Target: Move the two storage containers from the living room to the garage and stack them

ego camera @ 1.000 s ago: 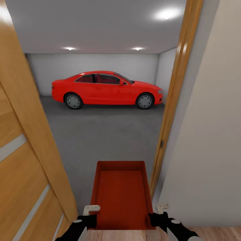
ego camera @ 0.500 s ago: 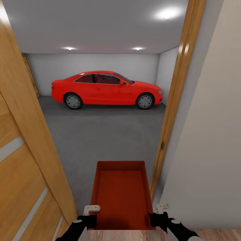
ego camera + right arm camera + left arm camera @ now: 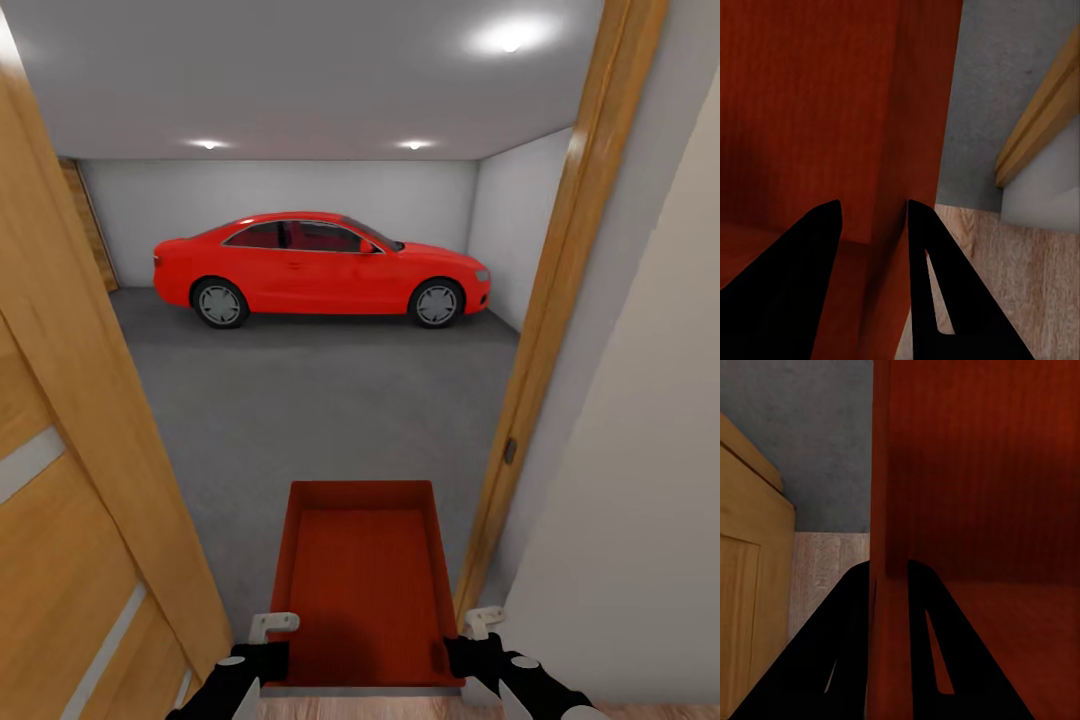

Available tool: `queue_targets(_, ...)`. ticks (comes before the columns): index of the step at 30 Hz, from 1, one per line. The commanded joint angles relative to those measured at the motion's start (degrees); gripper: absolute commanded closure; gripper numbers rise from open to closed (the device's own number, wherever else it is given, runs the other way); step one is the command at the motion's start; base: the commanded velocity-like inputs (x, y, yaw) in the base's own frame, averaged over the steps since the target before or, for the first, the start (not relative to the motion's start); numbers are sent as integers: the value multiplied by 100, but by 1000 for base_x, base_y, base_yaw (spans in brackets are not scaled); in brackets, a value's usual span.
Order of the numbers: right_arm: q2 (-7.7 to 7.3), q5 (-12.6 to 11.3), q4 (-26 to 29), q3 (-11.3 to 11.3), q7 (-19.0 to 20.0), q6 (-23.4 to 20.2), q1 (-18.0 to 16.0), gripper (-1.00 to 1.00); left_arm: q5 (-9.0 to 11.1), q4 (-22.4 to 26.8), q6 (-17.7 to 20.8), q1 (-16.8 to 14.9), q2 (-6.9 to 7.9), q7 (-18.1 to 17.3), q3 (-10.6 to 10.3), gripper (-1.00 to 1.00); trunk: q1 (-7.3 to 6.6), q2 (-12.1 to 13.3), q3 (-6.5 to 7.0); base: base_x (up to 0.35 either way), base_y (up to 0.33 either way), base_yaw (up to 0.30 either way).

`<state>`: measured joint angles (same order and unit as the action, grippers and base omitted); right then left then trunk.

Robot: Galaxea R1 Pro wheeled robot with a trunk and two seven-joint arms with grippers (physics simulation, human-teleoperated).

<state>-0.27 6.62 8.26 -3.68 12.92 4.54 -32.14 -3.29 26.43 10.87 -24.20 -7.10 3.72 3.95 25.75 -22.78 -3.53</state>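
One orange-red storage container (image 3: pixel 360 580), open-topped and empty, hangs level in front of me in the doorway to the garage. My left gripper (image 3: pixel 265 650) is shut on its near left wall and my right gripper (image 3: pixel 470 650) is shut on its near right wall. The left wrist view has the black fingers (image 3: pixel 922 607) straddling the container's ribbed wall (image 3: pixel 975 472). The right wrist view has the fingers (image 3: pixel 919 247) clamped on the other wall (image 3: pixel 817 97). Beyond lies the garage's dark grey concrete floor (image 3: pixel 320 400).
A red car (image 3: pixel 320 265) is parked across the far side of the garage. An open wooden door (image 3: pixel 60 500) stands close on my left. The wooden door frame (image 3: pixel 560 300) and a pale wall (image 3: pixel 650 500) are close on my right. A thin strip of wood-plank floor (image 3: pixel 360 708) lies underneath.
The whole view has advanced toward the garage: the door frame has slid right, more garage wall and floor show, and the wood-floor strip has shrunk. The container stays held the same way.
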Motion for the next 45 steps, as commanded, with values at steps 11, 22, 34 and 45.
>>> queue_targets(11, -106, 68, -17, -37, 299, 29, -3, 100, 31, 91, 44, -6, 262, -13, 228, 100, 3, -14, -13, 32, 1, 0)
queue_targets(22, -107, 68, -17, -38, 299, 29, -3, 100, 31, 90, 43, -6, 262, -13, 229, 100, 3, -14, -13, 243, 0, 0)
queue_targets(34, -106, 68, -17, -36, 299, 29, -3, 100, 31, 90, 47, -6, 262, -12, 229, 100, 3, -14, -13, 33, 68, 0)
queue_targets(45, -105, 68, -17, -39, 299, 29, -3, 100, 31, 90, 44, -6, 262, -13, 229, 100, 3, -14, -13, 2, 7, 0)
